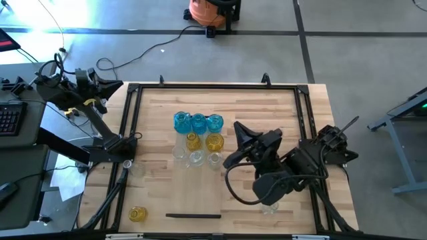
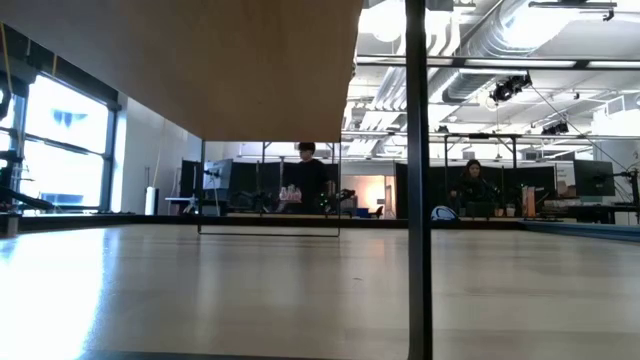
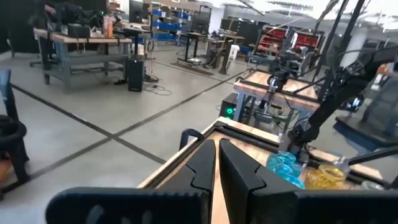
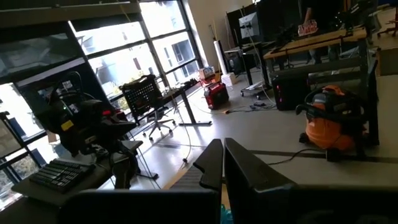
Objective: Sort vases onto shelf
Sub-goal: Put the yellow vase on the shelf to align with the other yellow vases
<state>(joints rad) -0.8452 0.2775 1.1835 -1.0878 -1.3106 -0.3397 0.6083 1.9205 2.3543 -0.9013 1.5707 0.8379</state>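
Observation:
Several small glass vases stand bunched on the shelf over the middle of the table: three blue at the back, two yellow in front of them, three clear nearest. A lone yellow vase stands near the front left corner. My right gripper is shut, holds nothing, and is raised just right of the bunch. My left gripper is shut too, holds nothing, and is beyond the table's far left corner. A pale wood panel, seemingly the shelf, fills the low view's upper left.
A black frame runs round the tabletop. A thin dark strip lies near the front edge. A clear vase stands by the left arm's base. An orange vacuum sits on the floor beyond the table, and a keyboard desk stands at the left.

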